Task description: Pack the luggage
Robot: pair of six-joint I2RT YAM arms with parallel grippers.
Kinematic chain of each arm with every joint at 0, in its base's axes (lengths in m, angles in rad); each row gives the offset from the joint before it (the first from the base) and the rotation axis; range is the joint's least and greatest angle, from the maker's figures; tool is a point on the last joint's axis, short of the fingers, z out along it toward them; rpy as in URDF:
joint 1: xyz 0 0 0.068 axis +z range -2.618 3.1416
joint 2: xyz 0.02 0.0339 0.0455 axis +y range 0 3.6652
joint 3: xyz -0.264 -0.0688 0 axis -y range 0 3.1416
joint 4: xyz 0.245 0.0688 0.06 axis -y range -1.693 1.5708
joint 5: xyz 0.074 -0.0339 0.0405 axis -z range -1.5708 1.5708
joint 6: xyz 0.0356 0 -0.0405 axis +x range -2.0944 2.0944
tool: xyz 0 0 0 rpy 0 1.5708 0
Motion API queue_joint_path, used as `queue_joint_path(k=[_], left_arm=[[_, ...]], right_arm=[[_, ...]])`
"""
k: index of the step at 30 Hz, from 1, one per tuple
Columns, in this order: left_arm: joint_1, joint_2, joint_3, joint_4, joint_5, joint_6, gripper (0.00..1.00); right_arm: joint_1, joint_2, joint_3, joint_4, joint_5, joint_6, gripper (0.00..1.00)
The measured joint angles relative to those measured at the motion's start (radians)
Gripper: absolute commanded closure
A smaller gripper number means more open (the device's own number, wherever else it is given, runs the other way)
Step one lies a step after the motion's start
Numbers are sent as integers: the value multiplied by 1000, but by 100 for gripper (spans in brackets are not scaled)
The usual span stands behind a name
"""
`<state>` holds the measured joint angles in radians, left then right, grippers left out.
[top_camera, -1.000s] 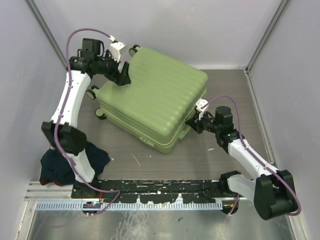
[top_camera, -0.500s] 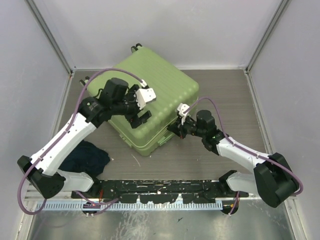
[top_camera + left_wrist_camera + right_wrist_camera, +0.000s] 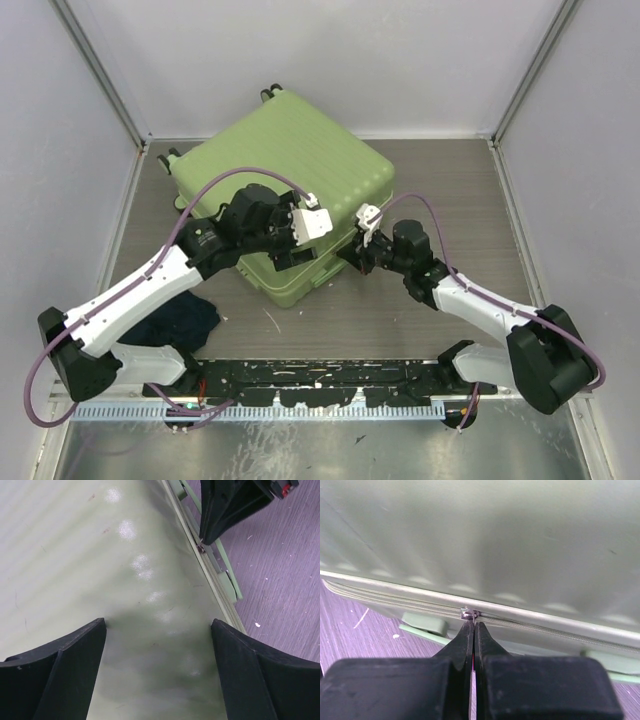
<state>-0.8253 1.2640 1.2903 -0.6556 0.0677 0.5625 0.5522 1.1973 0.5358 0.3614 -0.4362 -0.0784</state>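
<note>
The luggage [image 3: 285, 165] is a light-green ribbed suitcase lying flat and closed on the table, its black wheels [image 3: 270, 93] toward the back wall. My left gripper [image 3: 292, 250] is open, its jaws wide apart over the lid's near corner, right against the shell [image 3: 125, 570], holding nothing. My right gripper [image 3: 352, 258] is shut on the small metal zipper pull [image 3: 469, 613] at the seam on the case's right side. In the right wrist view the right gripper [image 3: 473, 625] meets the seam end-on. In the left wrist view it [image 3: 225, 510] shows at the zipper line.
A heap of dark clothing [image 3: 180, 318] lies on the table by the left arm's base. Grey walls close in the left, back and right. A black rail [image 3: 320, 385] runs along the near edge. The suitcase's green side handle [image 3: 226, 580] sticks out along the seam.
The suitcase has shifted and turned toward the back left. My left arm swung from the case's far left corner to its near corner. My right gripper moved left with the case.
</note>
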Motion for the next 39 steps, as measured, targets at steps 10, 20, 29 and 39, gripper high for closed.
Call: queue_joint_path(k=[10,20,29,39], left_arm=[[4,-60,-80,63,23,11,23],[23,-60,-78,60,89,45,30],[-87,34,143,-96,11,55,28],[-265,349,360,-82,-26,-50,20]], right_arm=[[-232,-10,17,-76,-104,-85,99],[-450,124,139,-129,-232,-180,99],[-470,230,225,-175,-311,-116,99],[-474,246,225,-150,-316,-41,99]])
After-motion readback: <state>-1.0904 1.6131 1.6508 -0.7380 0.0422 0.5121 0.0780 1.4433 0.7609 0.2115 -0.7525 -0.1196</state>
